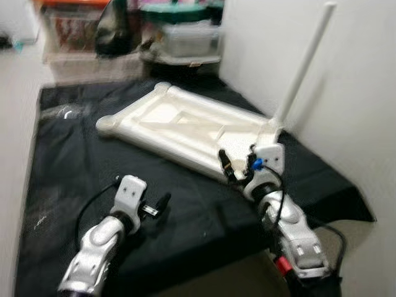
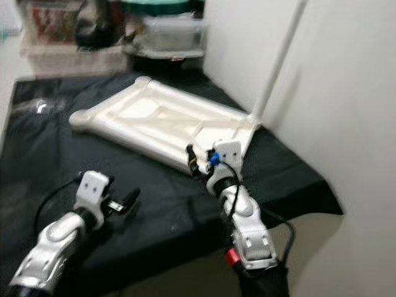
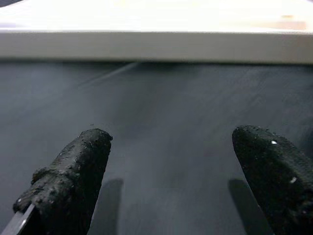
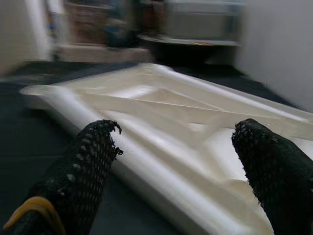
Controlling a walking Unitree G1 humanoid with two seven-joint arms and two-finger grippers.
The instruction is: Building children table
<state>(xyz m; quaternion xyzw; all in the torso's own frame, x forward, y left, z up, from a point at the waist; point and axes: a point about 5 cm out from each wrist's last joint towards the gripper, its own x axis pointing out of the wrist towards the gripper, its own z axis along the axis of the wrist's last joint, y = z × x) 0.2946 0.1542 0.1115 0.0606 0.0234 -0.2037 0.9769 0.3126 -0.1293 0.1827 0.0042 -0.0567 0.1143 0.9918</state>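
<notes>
A white plastic tabletop (image 1: 185,127) lies upside down on a black cloth (image 1: 74,161). One white leg (image 1: 304,65) stands upright in its far right corner socket. My right gripper (image 1: 236,162) hovers open at the tabletop's near right edge, its fingers (image 4: 88,161) spread over the rim (image 4: 161,161). My left gripper (image 1: 162,203) is open low over the black cloth, in front of the tabletop's near long edge (image 3: 156,44), apart from it.
A white wall (image 1: 346,93) rises close on the right. Plastic storage boxes (image 1: 185,37) and a dark bag (image 1: 114,28) stand behind the cloth. The cloth's front edge (image 1: 247,247) drops to a pale floor.
</notes>
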